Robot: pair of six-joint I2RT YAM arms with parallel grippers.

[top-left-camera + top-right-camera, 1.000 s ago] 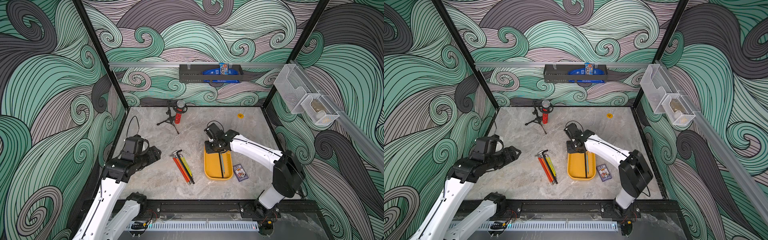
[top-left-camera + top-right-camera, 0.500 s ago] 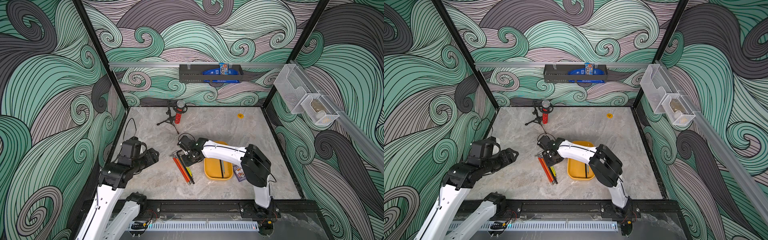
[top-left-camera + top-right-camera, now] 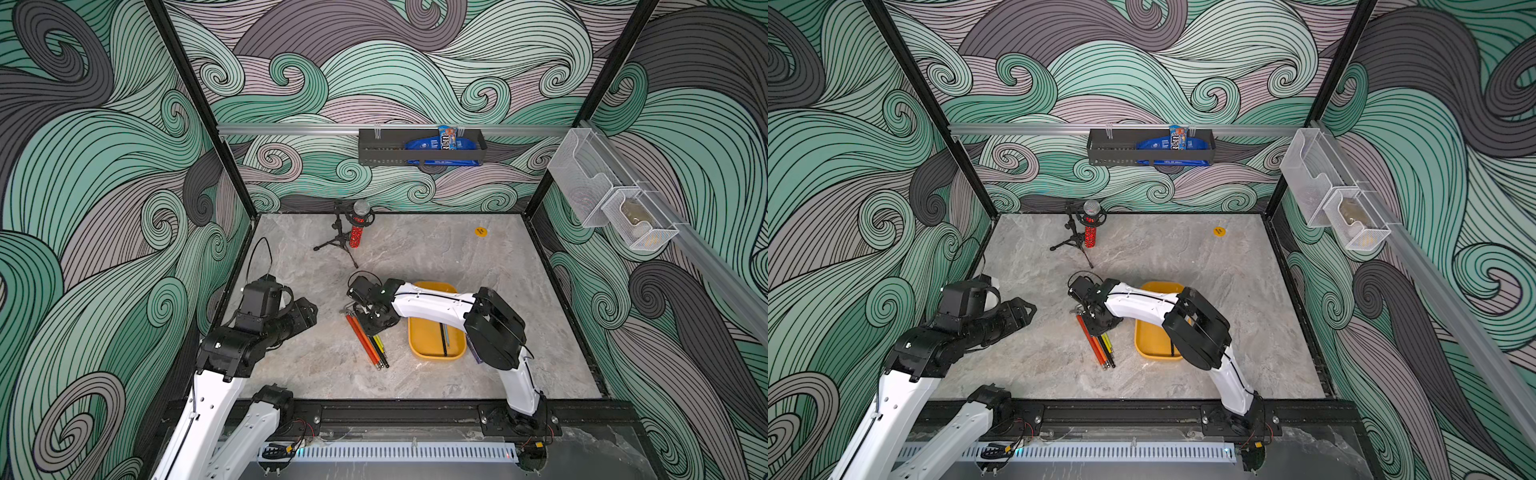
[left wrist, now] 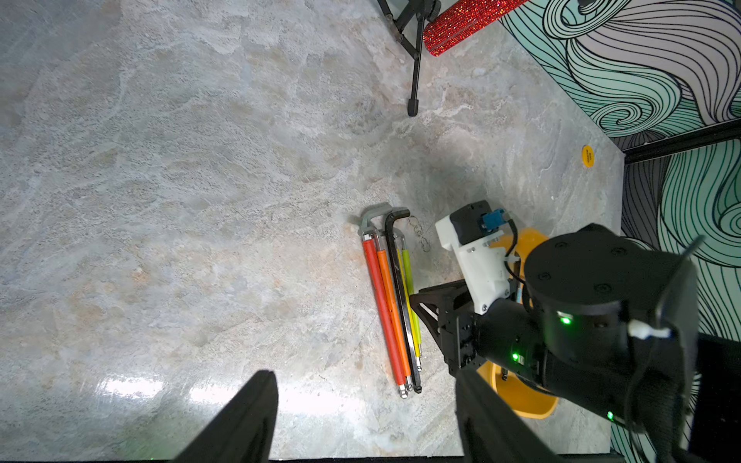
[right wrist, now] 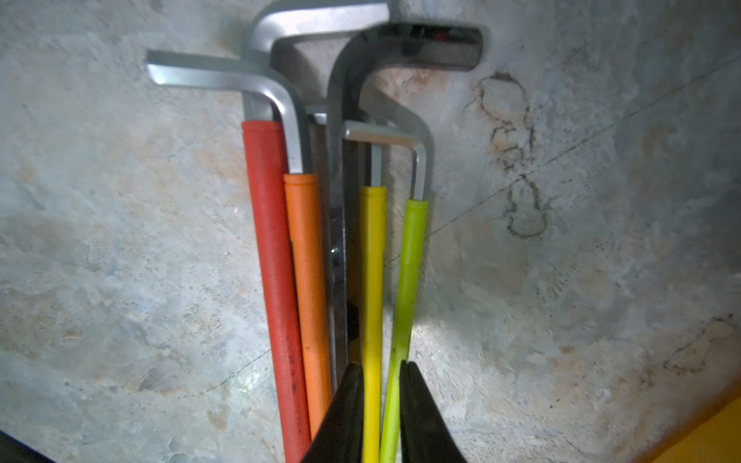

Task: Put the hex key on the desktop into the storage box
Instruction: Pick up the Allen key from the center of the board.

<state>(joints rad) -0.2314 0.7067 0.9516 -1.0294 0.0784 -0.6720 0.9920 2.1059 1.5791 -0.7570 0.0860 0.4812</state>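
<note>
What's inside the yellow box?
A thin dark hex key lies inside the storage box, with what looks like a thinner bluish one beside it. The right arm covers the box's far end, so anything there is hidden.

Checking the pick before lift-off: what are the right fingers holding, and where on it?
The right fingers hold nothing yet; they are still part open around the yellow hex key and lime-green hex key by their coloured sleeves; both lie on the desktop.
</note>
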